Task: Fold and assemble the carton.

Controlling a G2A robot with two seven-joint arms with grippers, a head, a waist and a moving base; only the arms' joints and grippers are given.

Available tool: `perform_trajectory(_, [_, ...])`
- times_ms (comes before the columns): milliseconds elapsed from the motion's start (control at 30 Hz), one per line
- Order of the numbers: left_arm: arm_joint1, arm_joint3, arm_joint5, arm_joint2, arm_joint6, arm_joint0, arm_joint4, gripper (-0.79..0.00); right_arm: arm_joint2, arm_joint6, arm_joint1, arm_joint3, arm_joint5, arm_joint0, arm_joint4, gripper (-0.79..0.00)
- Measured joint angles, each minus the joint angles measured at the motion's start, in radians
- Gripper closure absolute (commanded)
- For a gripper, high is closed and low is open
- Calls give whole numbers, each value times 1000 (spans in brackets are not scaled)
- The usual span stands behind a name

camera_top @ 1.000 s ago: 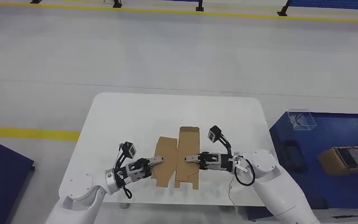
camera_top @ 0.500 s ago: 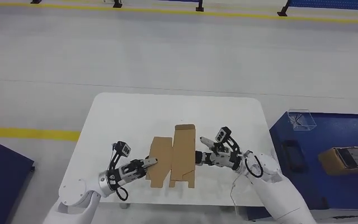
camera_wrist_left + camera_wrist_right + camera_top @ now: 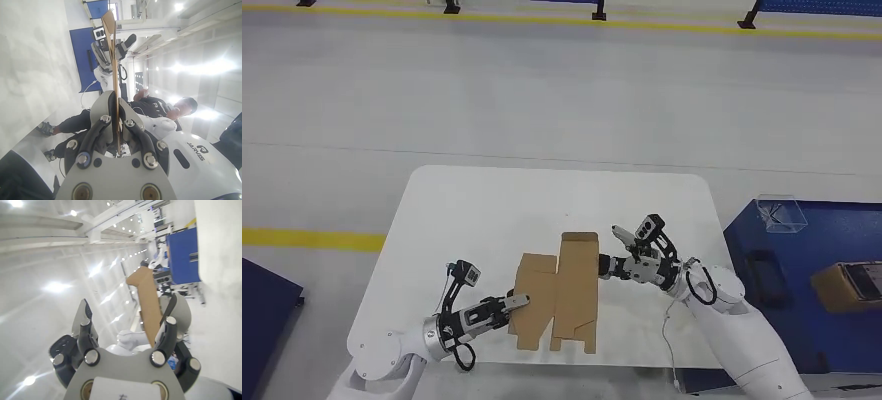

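Cardboard carton (image 3: pixel 557 290) flat, over near-middle of table (image 3: pixel 472 200). Left gripper (image 3: pixel 115 97) clamped on its left edge, now pulled nearer. Right gripper (image 3: pixel 609 252) has slid back to right edge, fingers spread, panel against one finger. Regrip likely; no fold formed yet.

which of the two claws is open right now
The right claw: its jaws stand wide apart around the carton's edge without pinching it, while the left claw is clamped shut on the opposite edge.
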Motion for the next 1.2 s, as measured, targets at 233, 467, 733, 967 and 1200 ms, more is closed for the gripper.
perform_trajectory(233, [5,-2,24,5,-5,0,6,0,-2,-19,5,-10,-39,6,-158,-785])
perform_trajectory(467, [9,-13,34,12,-4,8,30,0,-25,-109,8,-60,-54,-17,-329,0])
perform_trajectory(733, [13,-10,46,23,8,3,47,0,-29,-115,10,-94,-53,-17,-417,0])
perform_trajectory(967, [17,-9,39,21,16,3,56,-785,-33,-116,7,-101,-32,-23,-397,0])
perform_trajectory(1200, [17,-10,39,20,18,4,54,-785,-11,-164,11,-141,-58,-40,-450,0])
